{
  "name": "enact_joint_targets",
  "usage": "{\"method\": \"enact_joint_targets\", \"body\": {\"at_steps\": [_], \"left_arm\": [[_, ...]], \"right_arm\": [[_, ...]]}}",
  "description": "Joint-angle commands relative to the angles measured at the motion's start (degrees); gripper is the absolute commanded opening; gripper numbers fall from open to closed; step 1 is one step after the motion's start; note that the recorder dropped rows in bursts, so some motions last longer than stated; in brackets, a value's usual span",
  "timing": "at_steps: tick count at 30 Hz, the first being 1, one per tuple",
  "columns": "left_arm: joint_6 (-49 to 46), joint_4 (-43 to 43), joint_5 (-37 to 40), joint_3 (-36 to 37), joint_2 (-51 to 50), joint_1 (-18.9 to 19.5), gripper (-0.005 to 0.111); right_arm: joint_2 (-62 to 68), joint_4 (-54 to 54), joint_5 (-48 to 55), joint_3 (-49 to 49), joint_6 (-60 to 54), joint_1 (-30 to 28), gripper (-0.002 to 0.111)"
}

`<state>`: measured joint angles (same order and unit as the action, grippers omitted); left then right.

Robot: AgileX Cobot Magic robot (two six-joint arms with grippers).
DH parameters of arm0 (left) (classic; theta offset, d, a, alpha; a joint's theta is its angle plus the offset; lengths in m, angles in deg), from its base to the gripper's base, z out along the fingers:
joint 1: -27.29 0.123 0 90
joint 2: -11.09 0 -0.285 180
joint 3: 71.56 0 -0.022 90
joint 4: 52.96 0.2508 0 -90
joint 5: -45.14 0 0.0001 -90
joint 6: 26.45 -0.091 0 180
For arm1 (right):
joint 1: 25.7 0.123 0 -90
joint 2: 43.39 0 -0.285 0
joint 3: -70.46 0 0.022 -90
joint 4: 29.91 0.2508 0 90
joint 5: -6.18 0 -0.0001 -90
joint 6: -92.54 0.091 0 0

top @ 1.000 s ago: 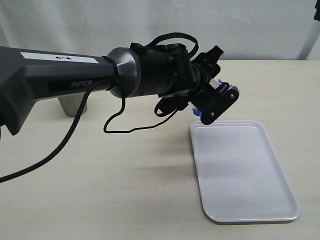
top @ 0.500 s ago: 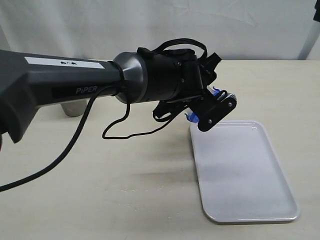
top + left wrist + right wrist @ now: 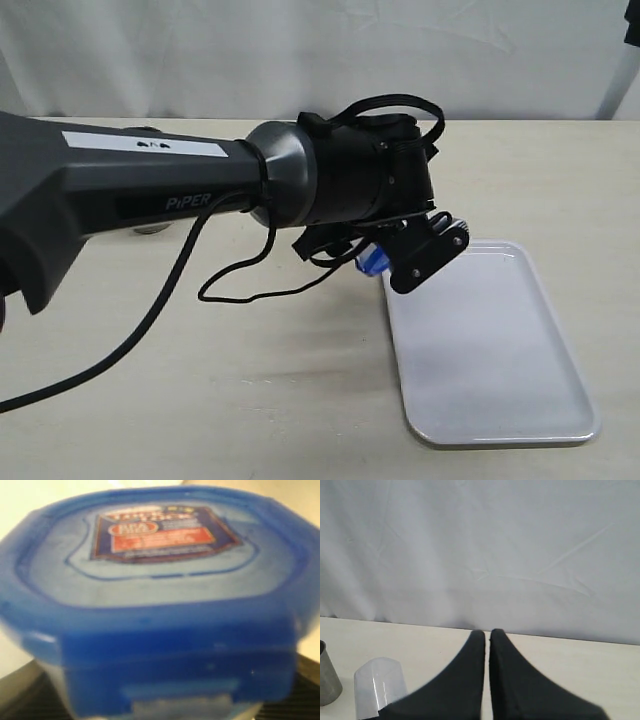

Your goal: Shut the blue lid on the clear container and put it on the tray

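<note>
The left pincer (image 3: 440, 240) is clamped on the clear container under the blue lid (image 3: 160, 580), its sticker facing the wrist camera and one snap flap folded down. Most of what sits under the lid is hidden. Just below the pincer's tips lies a corner of the white tray (image 3: 490, 400), which stretches away from them on the pale desk (image 3: 250, 400). The right pincer (image 3: 487, 635) is pressed together and holds nothing, with a steel cup (image 3: 327, 675) standing off to its side.
</note>
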<state>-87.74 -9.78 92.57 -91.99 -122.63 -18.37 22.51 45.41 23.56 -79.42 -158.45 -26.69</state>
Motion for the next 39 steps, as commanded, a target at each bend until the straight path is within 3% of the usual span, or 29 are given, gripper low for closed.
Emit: {"method": "enact_joint_targets", "body": {"at_steps": [1, 10, 15, 21, 26, 30, 34, 39], "left_arm": [[-1.81, -5.48, 0.14, -0.37, 0.72, -0.63, 0.0], [-2.82, -19.55, -11.11, -0.37, 0.78, -0.63, 0.0], [-9.55, -34.38, -15.99, -0.37, 0.78, -0.63, 0.0], [-9.42, -51.65, -21.62, -0.37, 0.78, -0.38, 0.0], [-10.79, -68.42, -21.62, -0.37, 0.78, 1.65, 0.0], [-25.06, -94.04, -19.01, -0.37, 0.78, 4.78, 0.0], [-39.31, -117.68, -8.7, -0.37, 0.65, 8.79, 0.0], [-44.81, -130.02, -0.44, -0.37, 0.01, 11.07, 0.0]], "right_arm": [[-0.05, -0.36, 0.83, -0.05, -0.12, 0.05, 0.004], [0.1, -0.36, 1.13, -0.05, -0.12, 0.05, 0.004], [0.1, -0.36, 1.13, -0.05, -0.12, 0.05, 0.004], [0.1, -0.54, -0.82, -0.05, 1.38, 0.05, 0.004], [0.1, -4.02, -4.22, 0.49, 7.09, -2.23, 0.004], [0.1, -4.02, -4.22, 1.59, 7.44, -4.27, 0.004], [0.1, -4.02, -4.01, 1.71, 7.67, -4.51, 0.004], [0.1, -4.02, -3.02, 1.71, 7.67, -4.51, 0.004]]}}
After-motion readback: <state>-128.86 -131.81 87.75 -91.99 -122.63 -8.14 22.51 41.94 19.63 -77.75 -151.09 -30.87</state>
